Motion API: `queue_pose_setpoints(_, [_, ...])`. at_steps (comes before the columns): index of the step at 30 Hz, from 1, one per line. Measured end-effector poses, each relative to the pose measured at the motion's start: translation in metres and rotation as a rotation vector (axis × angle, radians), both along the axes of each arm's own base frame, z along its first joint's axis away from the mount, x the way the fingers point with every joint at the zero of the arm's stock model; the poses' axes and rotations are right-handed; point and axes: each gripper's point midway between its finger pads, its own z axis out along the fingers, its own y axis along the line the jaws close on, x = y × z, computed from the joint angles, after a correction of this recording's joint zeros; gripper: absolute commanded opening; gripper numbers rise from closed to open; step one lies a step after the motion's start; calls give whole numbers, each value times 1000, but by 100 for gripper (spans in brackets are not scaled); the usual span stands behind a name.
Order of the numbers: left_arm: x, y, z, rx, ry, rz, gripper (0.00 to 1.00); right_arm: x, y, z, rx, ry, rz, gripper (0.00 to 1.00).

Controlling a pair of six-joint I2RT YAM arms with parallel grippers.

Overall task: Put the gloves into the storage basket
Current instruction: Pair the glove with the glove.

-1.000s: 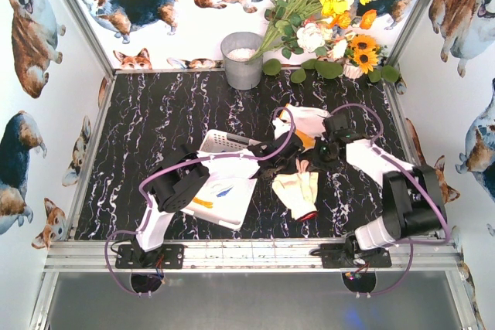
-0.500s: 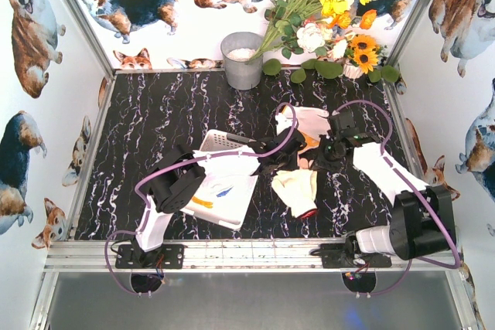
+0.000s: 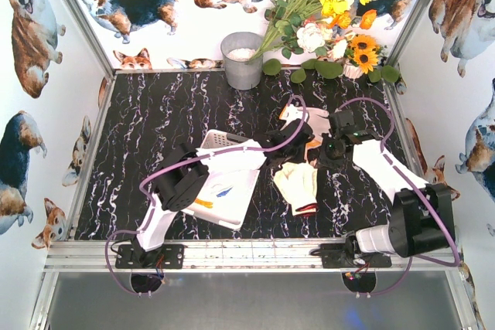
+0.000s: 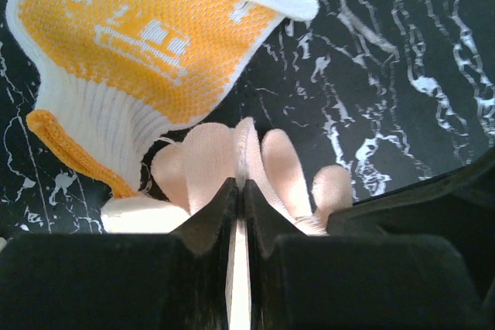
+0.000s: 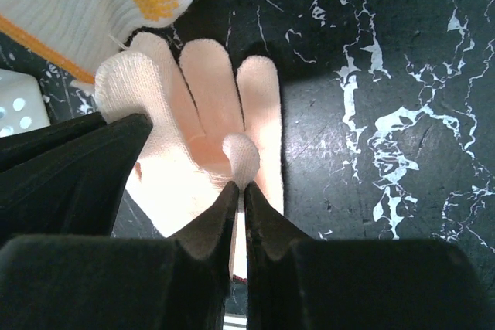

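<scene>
A cream glove (image 3: pixel 297 185) with a red cuff lies on the black table right of the white storage basket (image 3: pixel 219 141). My left gripper (image 3: pixel 300 148) and right gripper (image 3: pixel 325 152) meet at its fingertip end. In the left wrist view the left gripper (image 4: pixel 240 185) is shut on a fold of the cream glove (image 4: pixel 209 160). In the right wrist view the right gripper (image 5: pixel 239 185) is shut on one fingertip of the same glove (image 5: pixel 193 152). A white glove with an orange dotted palm (image 3: pixel 308 118) lies just beyond, and also shows in the left wrist view (image 4: pixel 139 36). More gloves (image 3: pixel 220 189) lie in the basket.
A grey metal bucket (image 3: pixel 242 59) stands at the back. A bunch of flowers (image 3: pixel 325 21) leans over the back right corner. The basket's corner (image 5: pixel 15 106) shows at the left of the right wrist view. Walls enclose the table on three sides.
Both grippers have closed in on the cream glove's fingertip end and risen a little. The right arm's elbow has swung out to the right. The orange-palmed glove has shifted slightly.
</scene>
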Motion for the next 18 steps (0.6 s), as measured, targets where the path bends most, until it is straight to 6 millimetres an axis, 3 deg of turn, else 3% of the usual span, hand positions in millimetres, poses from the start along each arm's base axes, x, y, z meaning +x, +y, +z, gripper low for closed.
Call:
queue_pose_setpoints(4, [1, 2, -16, 48, 11, -4, 0, 2, -3, -9, -20, 22, -6, 0])
queue_pose_setpoints(6, [0, 5, -25, 71, 23, -3, 14, 3, -3, -13, -25, 32, -8, 2])
queue_pose_setpoints(9, [-1, 10, -33, 100, 32, -2, 35, 2, -4, -17, -32, 46, -8, 22])
queue_pose_setpoints(11, [-1, 11, -34, 104, 30, -1, 43, 1, -5, -16, -34, 49, -7, 39])
queue_pose_setpoints(15, [-5, 18, -33, 101, 29, -4, 51, -5, -6, -11, -36, 50, 1, 51])
queue_pose_setpoints(18, [-13, 25, -18, 79, 26, -14, 52, -17, -7, 1, -29, 46, 6, 54])
